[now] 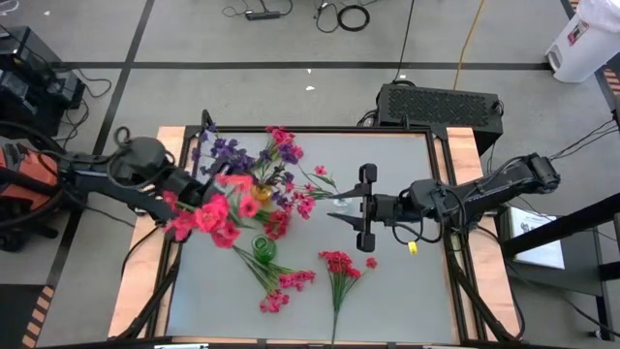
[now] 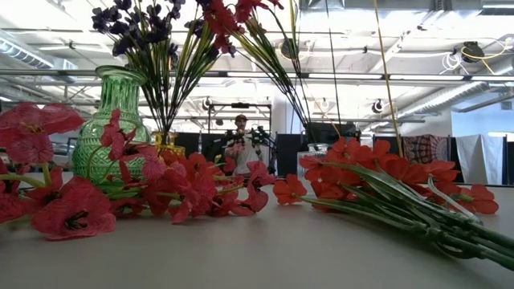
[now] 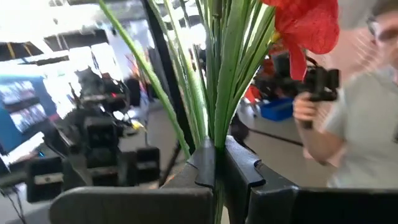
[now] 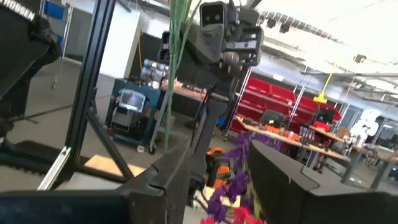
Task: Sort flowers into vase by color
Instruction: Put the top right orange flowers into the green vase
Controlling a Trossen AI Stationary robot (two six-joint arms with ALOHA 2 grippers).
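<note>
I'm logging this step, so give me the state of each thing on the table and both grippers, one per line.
Left gripper: shut on a bunch of green stems with red blossoms.
Right gripper: open, holding nothing, near table middle.
Green ribbed glass vase: upright.
Purple flower sprigs: standing in a small amber vase.
Loose red sprigs: lying flat on the grey table.

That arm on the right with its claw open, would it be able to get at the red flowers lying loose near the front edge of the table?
Probably yes. The right gripper hangs open just behind the loose red sprig, with only bare table between them.
</note>
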